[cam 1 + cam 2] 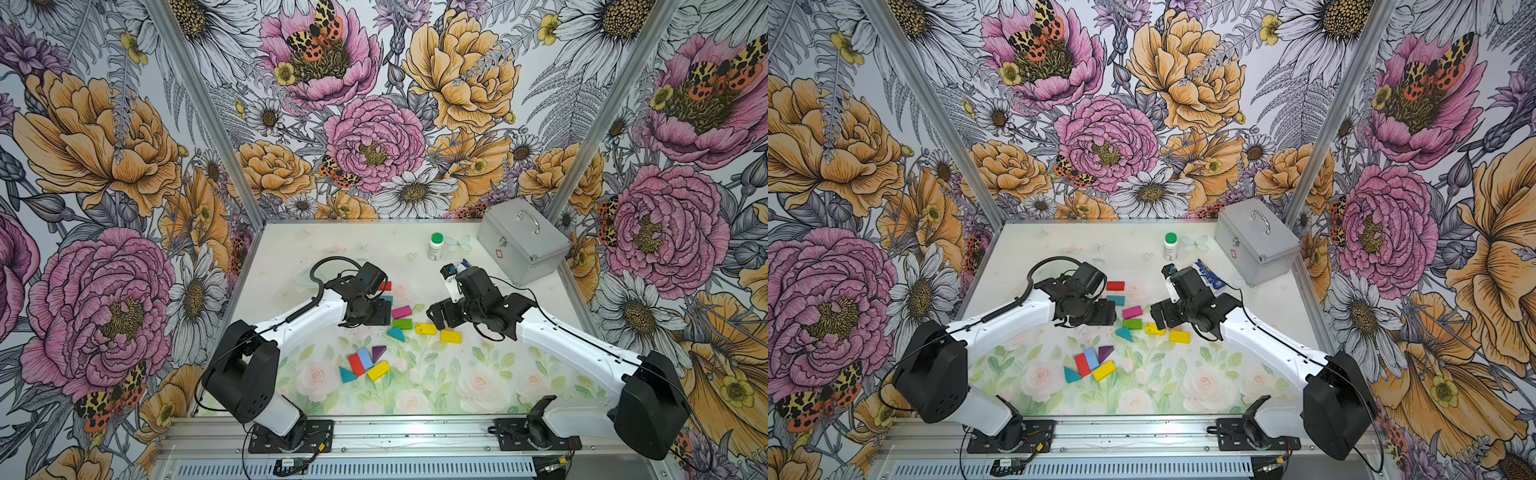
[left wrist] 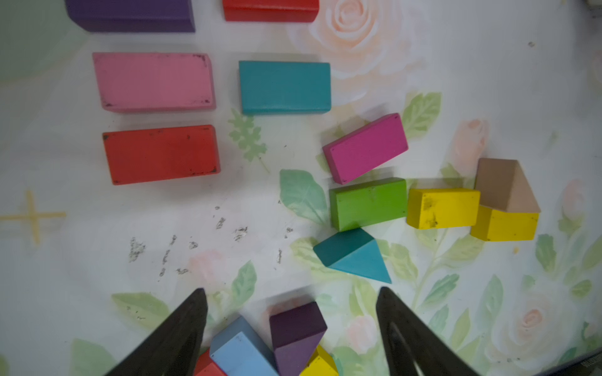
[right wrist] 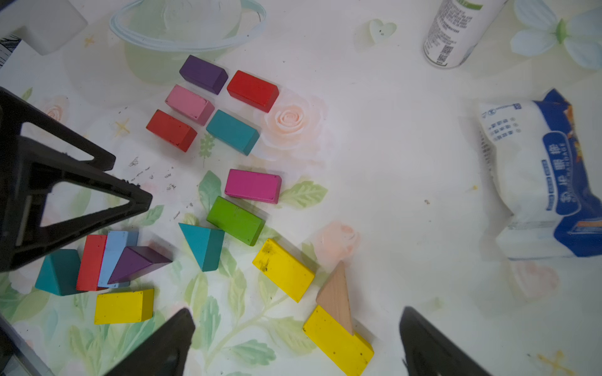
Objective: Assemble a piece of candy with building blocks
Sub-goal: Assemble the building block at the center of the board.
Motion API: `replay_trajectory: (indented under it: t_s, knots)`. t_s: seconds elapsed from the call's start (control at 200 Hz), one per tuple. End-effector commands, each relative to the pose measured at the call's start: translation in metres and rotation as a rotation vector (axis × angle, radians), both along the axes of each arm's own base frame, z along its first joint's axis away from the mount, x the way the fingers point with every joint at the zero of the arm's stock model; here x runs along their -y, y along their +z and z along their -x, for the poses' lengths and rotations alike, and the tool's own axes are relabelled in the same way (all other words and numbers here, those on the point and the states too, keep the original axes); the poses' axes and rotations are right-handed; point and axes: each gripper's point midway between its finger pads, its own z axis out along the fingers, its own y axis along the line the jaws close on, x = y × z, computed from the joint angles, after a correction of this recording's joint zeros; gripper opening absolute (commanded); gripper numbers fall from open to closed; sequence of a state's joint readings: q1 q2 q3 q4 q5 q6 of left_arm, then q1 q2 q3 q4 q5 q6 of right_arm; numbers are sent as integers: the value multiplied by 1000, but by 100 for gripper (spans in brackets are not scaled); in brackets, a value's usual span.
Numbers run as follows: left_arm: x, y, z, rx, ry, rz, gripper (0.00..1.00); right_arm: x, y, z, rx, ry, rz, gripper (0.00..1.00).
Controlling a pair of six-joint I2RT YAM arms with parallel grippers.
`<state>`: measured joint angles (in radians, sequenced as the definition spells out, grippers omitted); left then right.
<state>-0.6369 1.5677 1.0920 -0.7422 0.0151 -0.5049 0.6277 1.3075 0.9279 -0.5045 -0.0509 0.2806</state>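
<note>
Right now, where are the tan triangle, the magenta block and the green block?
tan triangle (image 3: 337, 298), right wrist view, centre of its top face.
magenta block (image 3: 252, 184), right wrist view, centre of its top face.
green block (image 3: 233, 218), right wrist view, centre of its top face.

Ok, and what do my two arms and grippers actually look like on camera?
Both arms match: the left arm and right arm have glossy white links between bulky black joint housings. The left also carries a ribbed black hose. The left gripper and right gripper have matte black tapering fingers; the left's show triangular cut-outs.
</note>
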Motion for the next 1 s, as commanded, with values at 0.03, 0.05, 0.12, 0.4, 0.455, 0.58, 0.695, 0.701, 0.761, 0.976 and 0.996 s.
replay_trajectory:
  t_s: [0.03,0.05,0.12,0.4,0.455,0.58,0.695,0.701,0.761,0.976,0.996]
  knots:
    - [29,-6,-22,26,71,24,82,9,12,5,49,-33,-15,100]
    - [31,-10,-23,20,75,22,82,11,12,7,52,-30,-19,100]
    - [39,-20,-27,4,91,21,82,15,15,16,76,-17,-38,100]
    - [64,-42,-47,-28,155,14,81,38,17,36,145,6,-56,100]
    - [69,-45,-49,-31,164,15,81,40,18,37,152,8,-56,100]
    - [73,-50,-50,-32,198,4,82,40,19,36,156,15,-62,100]
    - [71,-54,-53,-25,226,-10,80,39,22,36,164,20,-86,100]
    - [71,-54,-53,-24,228,-11,80,39,22,36,165,20,-87,100]
    - [71,-57,-53,-24,230,-26,79,39,23,36,171,19,-99,100]
    - [76,-68,-48,-28,185,-134,78,43,24,34,181,9,-116,100]
    - [76,-67,-48,-25,182,-145,77,44,24,34,181,8,-117,100]
